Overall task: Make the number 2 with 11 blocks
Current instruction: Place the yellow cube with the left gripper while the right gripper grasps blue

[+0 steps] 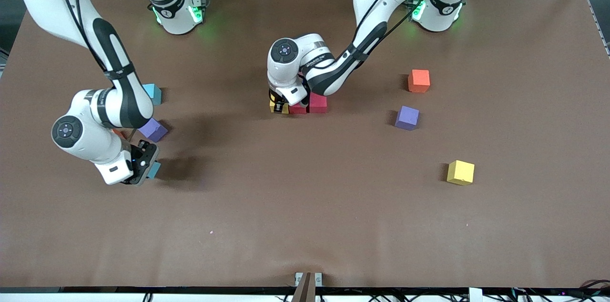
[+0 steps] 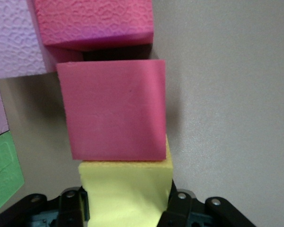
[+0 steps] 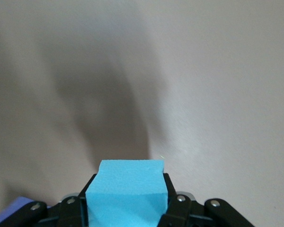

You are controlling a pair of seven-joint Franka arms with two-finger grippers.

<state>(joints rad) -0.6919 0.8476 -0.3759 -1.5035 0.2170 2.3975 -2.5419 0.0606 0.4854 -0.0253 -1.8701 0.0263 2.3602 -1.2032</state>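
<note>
Here the broad brown matte table (image 1: 305, 226) carries everything, with the two white arms reaching over it. The left arm bends down to the middle of the table, where the number 2 is only begun: a small cluster of matte foam cubes (image 1: 312, 103), red and pink ones with a yellow one at the end toward the right arm. In the left wrist view the left gripper (image 2: 128, 208) is pinching the yellow foam cube (image 2: 125, 194), which touches the pink foam cube (image 2: 113, 113) beside it; lilac and green faces show at the edge of that view.

The right arm hangs low toward its own end of the table, and the right gripper (image 3: 125, 208) is clamped on a light blue foam cube (image 3: 125, 189), held well above bare table.

Loose blocks wait elsewhere: an orange foam cube (image 1: 419, 80), a purple foam cube (image 1: 407, 117) and a second yellow foam cube (image 1: 461, 172) toward the left arm's end, and another light blue cube (image 1: 153, 94) and another purple cube (image 1: 153, 129) near the right arm.

The risk sits at the cluster. The yellow cube presses against its neighbour, so a skewed release or a finger dragging on the foam could nudge the pink cube and bend the row. Soft foam may also cling to the pads and lift as the gripper rises.
</note>
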